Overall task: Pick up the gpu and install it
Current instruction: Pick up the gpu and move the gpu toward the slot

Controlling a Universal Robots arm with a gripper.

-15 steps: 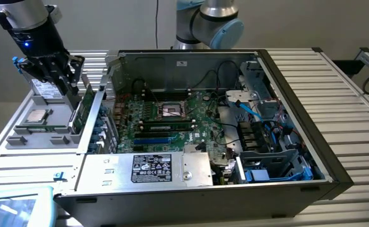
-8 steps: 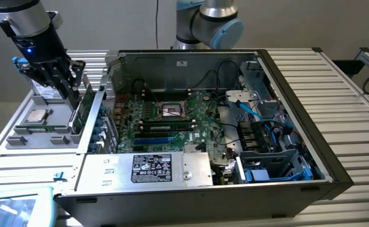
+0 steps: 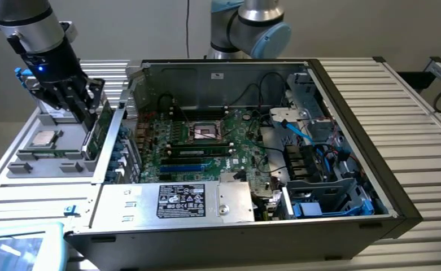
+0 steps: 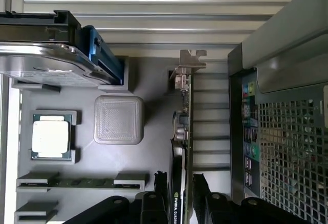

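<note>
The gpu [image 4: 183, 126] stands on edge in a slot of the grey parts tray [image 4: 154, 96], its metal bracket at the far end and its black cooler on one face. In the exterior view, the gpu [image 3: 104, 131] shows as a green board upright beside the open computer case, at the exterior view's left. My gripper [image 4: 179, 185] straddles the card's middle, with a black finger [image 4: 160, 193] against the cooler side and the other against the board side. The gripper [image 3: 91, 119] hangs straight down over the tray.
The tray [image 3: 24, 169] also holds a processor [image 4: 50, 138], a hard drive with a blue rail [image 4: 46, 55], a grey square block [image 4: 119, 126] and a memory stick [image 4: 82, 182]. The open case [image 3: 371, 192] with the large green motherboard [image 3: 205, 152] lies close beside the card. A second arm [image 3: 250, 28] stands behind.
</note>
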